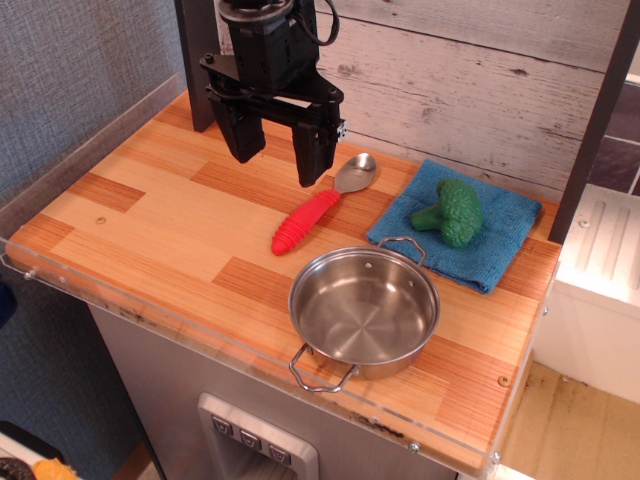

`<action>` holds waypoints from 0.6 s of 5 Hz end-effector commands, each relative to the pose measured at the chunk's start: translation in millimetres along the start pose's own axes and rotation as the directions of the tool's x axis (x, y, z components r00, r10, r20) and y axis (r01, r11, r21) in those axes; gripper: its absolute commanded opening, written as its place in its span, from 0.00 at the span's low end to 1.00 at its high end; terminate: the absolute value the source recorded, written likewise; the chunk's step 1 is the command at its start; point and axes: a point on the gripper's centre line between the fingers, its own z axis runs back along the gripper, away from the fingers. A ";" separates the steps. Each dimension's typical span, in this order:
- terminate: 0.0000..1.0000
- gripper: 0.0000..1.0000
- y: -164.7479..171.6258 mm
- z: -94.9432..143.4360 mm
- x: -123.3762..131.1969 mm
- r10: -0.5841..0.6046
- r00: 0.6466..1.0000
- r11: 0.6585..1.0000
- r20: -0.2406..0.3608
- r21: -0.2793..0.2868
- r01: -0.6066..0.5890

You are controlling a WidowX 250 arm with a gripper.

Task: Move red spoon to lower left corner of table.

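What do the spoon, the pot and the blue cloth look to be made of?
Red spoon: ribbed matte red handle, likely plastic or rubber; shiny bowl, apparently metal. Pot: polished steel by its mirror-like reflections. Blue cloth: soft fabric with a nubby weave, possibly microfibre.

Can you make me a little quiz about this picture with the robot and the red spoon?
1. True or false: the red spoon lies inside the pot.
2. What does the broccoli sit on? A) blue cloth B) bare table C) the pot
3. Fill in: the gripper has its fingers ____ and holds nothing.

Key: 1 false, the spoon lies on the wood beside the pot. 2 A. 3 open.
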 end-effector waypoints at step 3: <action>0.00 1.00 14.3 -29.8 18.3 0.026 1.000 1.000 0.017 0.011 -0.026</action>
